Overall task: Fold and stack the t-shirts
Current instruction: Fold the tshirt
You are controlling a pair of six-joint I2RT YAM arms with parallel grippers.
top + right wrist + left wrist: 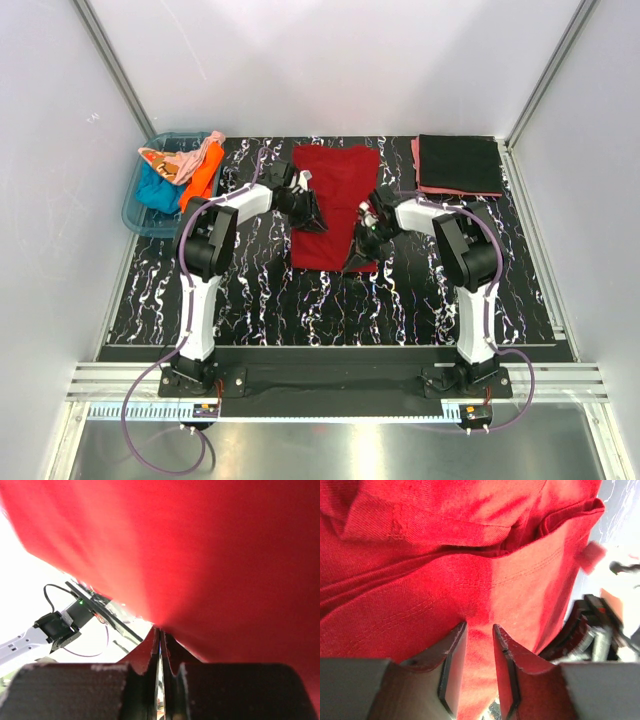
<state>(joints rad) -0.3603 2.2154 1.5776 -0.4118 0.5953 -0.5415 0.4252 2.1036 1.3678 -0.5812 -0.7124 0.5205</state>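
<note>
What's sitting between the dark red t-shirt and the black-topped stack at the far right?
Nothing visible: just table between the dark red t-shirt and the black t-shirt topping the stack. Only the right gripper, shut on the red shirt's near-right edge, and its arm lie beside that path.

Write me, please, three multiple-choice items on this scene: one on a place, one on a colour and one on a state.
1. Where on the table does the folded stack lie?
A. near left corner
B. far right corner
C. centre

2. What colour is the uppermost layer of that stack?
A. teal
B. orange
C. black

3. How is the right gripper?
A. shut on the dark red t-shirt
B. wide open, holding nothing
C. open, resting on the table

Answers:
1 B: the top view shows it at the far right edge.
2 C: the black t-shirt lies on a salmon pink t-shirt.
3 A: the right wrist view shows closed jaws pinching red cloth.
</note>
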